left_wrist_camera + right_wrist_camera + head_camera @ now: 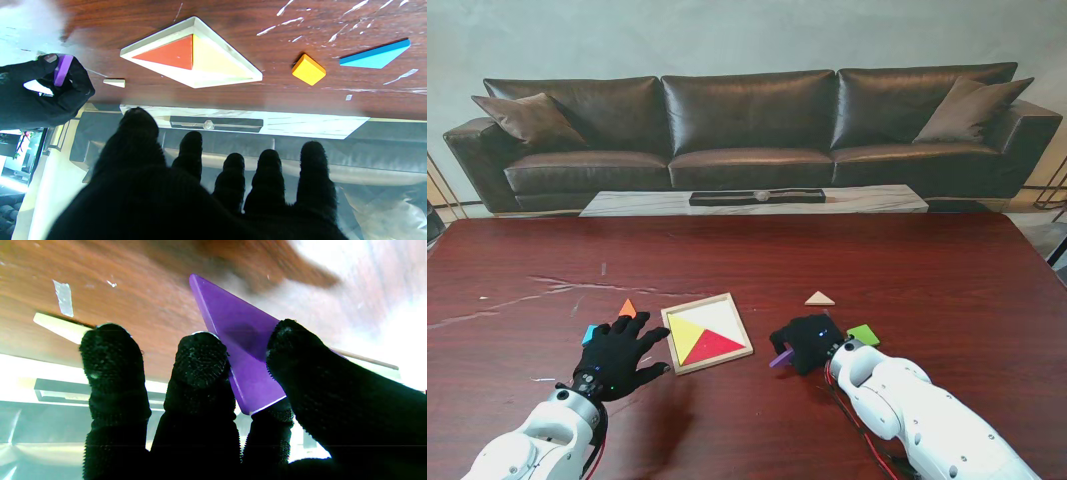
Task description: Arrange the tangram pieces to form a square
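A wooden square frame point(736, 316) lies on the table in front of me, holding a yellow triangle point(686, 332) and a red triangle point(716, 346). My right hand point(806, 341), in a black glove, is shut on a purple triangle point(240, 350) to the right of the frame; the piece's tip point(779, 359) pokes out toward the frame. My left hand point(617, 355) rests open, fingers spread, left of the frame point(193, 53). An orange piece point(627, 308) and a blue piece point(588, 334) lie by its fingers. A green piece point(863, 335) sits beside my right wrist. A tan triangle point(819, 298) lies farther out.
The dark red table point(947, 280) carries white scratch marks point(557, 290) at the far left. Beyond its far edge stand a low marble coffee table point(757, 200) and a black leather sofa point(747, 120). Red cables point(852, 410) trail by my right forearm.
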Motion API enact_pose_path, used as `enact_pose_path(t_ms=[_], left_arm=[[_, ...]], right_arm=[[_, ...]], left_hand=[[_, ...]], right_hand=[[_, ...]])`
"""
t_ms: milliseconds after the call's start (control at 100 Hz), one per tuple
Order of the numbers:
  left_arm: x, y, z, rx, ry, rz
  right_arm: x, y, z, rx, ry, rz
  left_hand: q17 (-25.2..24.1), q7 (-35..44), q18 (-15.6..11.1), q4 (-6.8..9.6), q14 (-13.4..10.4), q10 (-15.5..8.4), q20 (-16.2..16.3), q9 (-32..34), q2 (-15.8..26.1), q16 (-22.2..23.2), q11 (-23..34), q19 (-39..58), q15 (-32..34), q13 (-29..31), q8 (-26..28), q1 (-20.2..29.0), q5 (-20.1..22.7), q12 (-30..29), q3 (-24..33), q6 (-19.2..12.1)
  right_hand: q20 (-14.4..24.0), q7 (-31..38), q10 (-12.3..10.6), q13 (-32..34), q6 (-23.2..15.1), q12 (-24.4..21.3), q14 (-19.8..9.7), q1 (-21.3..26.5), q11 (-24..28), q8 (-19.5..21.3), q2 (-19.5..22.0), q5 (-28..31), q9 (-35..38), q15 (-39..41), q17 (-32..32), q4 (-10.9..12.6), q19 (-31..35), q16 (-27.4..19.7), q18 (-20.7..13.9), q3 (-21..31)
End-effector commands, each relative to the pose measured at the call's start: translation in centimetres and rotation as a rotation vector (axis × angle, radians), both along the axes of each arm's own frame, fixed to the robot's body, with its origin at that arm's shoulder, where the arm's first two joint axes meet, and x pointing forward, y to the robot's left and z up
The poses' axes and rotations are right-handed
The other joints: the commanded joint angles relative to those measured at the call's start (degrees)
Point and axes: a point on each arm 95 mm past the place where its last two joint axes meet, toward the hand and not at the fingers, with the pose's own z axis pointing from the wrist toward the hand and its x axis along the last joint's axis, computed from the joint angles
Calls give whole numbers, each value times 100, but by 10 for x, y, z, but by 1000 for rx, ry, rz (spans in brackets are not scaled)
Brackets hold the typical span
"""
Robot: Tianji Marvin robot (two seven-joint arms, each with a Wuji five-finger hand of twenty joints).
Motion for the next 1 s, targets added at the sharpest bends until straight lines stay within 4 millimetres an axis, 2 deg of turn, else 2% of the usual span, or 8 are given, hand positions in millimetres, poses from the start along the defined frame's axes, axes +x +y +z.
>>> enact_pose_path(t_ms=[0, 230, 520, 610, 640, 740, 990], left_arm=[[0, -1, 1, -2, 0, 0], [0, 0, 1, -1, 2, 1], [1, 0, 1, 3, 10, 6], [1, 0, 1, 2, 12, 7], [1, 0, 1, 2, 13, 7], [2, 0, 0, 5, 16, 8], [5, 2, -2, 7, 34, 15]], right_arm=[[1, 8, 8, 22, -12, 5], [6, 18, 23, 82, -18, -16], [21, 43, 40, 183, -9, -68], [26, 51, 42, 205, 6, -74], [28, 53, 43, 207, 10, -72], [34, 61, 46, 214, 22, -71], [45, 81, 42, 274, 63, -98]], left_hand=[[-30, -38, 39, 115, -81, 1, -40, -178, 255, 9, -20, -55, -21, -17, 30, 234, 15, 9, -149, -41], [-32, -38, 41, 116, -84, -2, -36, -178, 260, 8, -19, -58, -23, -21, 31, 233, 18, 8, -154, -47], [-36, -36, 43, 116, -80, -1, -33, -174, 257, 9, -13, -61, -23, -22, 33, 240, 16, 11, -156, -40], [-39, -34, 44, 116, -84, 3, -32, -178, 255, 9, -15, -62, -22, -23, 34, 243, 20, 10, -155, -42], [-39, -33, 43, 116, -82, -4, -31, -175, 255, 10, -13, -62, -20, -20, 34, 243, 21, 11, -156, -46], [-36, -32, 40, 116, -79, -3, -30, -173, 256, 11, -11, -60, -19, -19, 35, 241, 22, 12, -157, -48], [-41, -29, 39, 115, -91, -1, -29, -180, 259, 11, -17, -63, -18, -22, 35, 243, 18, 10, -158, -49]], right_hand=[[117, 375, 117, 254, -72, 63, -277, 140, 80, 195, 166, 377, 254, 33, 140, 30, 165, 93, 163, 500], [169, 369, 218, 276, 51, 83, -265, 172, 115, 219, 229, 347, 233, 60, 166, 28, 195, 93, 214, 462], [194, 417, 395, 306, 175, 93, -365, 192, 220, 317, 472, 146, 143, 19, 266, 46, 183, -14, 223, 303], [192, 418, 446, 306, 195, 85, -354, 223, 229, 319, 483, 139, 137, 15, 256, 59, 170, -43, 262, 266], [193, 418, 324, 305, 195, 74, -352, 225, 228, 319, 496, 139, 159, 15, 255, 64, 169, -55, 272, 252], [194, 404, 304, 308, 166, 66, -352, 232, 224, 314, 518, 130, 168, 17, 246, 75, 164, -76, 285, 220], [195, 369, 401, 332, 82, 29, -366, 297, 159, 433, 782, -35, 157, -61, 227, 192, 139, -232, 346, -67]])
